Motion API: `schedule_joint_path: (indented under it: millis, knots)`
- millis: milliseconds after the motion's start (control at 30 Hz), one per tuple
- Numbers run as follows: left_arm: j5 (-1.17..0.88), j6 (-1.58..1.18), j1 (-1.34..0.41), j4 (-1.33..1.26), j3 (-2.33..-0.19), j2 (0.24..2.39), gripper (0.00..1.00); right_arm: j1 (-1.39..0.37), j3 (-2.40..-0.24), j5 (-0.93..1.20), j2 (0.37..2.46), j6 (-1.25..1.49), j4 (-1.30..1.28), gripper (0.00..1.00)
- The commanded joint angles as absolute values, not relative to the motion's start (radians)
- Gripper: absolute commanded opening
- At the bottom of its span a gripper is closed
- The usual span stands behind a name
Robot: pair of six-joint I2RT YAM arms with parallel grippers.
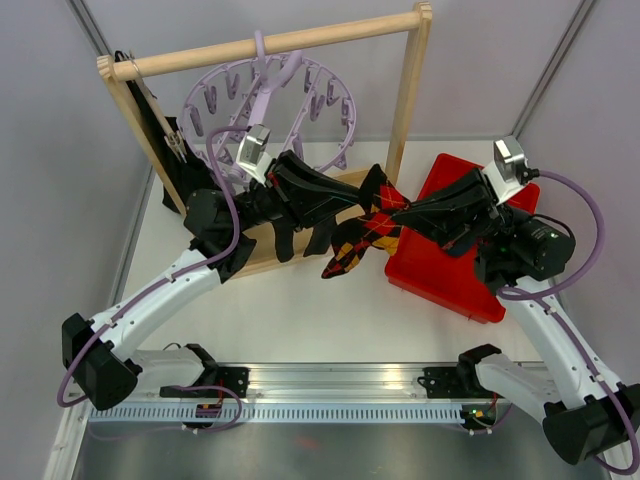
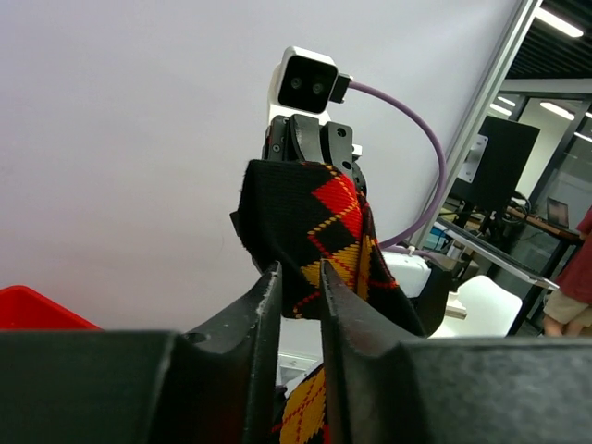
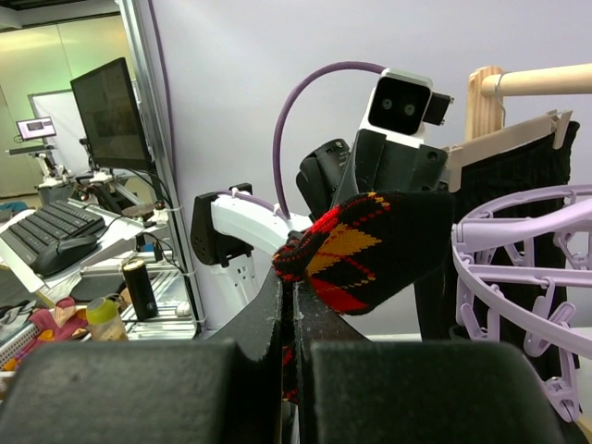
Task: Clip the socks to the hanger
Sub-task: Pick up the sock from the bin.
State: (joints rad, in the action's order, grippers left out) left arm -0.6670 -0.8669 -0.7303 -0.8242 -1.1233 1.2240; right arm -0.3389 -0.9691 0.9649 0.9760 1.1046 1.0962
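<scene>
An argyle sock (image 1: 365, 230) in black, red and yellow hangs in the air between my two grippers, in front of the wooden frame. My right gripper (image 1: 400, 215) is shut on one end of it; in the right wrist view the jaws (image 3: 294, 277) pinch the bunched fabric and the sock (image 3: 388, 240) sticks out beyond them. My left gripper (image 1: 352, 198) meets the sock from the left. Its jaws (image 2: 301, 268) stand a narrow gap apart, with the sock's (image 2: 314, 213) fabric between them. The lilac hanger (image 1: 215, 100) hangs from the rail behind my left arm, its clips dangling.
The wooden rail frame (image 1: 300, 40) stands at the back, with a black garment (image 1: 160, 140) on its left side. Dark fabric pieces (image 1: 290, 240) hang below my left gripper. A red bin (image 1: 450, 270) sits on the table under my right arm.
</scene>
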Motion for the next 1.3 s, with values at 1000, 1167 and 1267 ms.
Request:
schedule_joint_path:
  millis: [1000, 1167, 1267]
  knots:
    - [-0.560, -0.631, -0.729, -0.505, -1.163, 1.065, 0.02, -0.365, -1.020, 0.907, 0.862, 0.664, 0.543, 0.00]
    - [-0.537, -0.612, -0.729, -0.454, -1.167, 1.060, 0.02, -0.377, -1.022, 0.919, 0.861, 0.643, 0.520, 0.05]
    - [-0.535, -0.607, -0.729, -0.430, -1.183, 1.068, 0.02, -0.383, -1.020, 0.904, 0.854, 0.608, 0.463, 0.00]
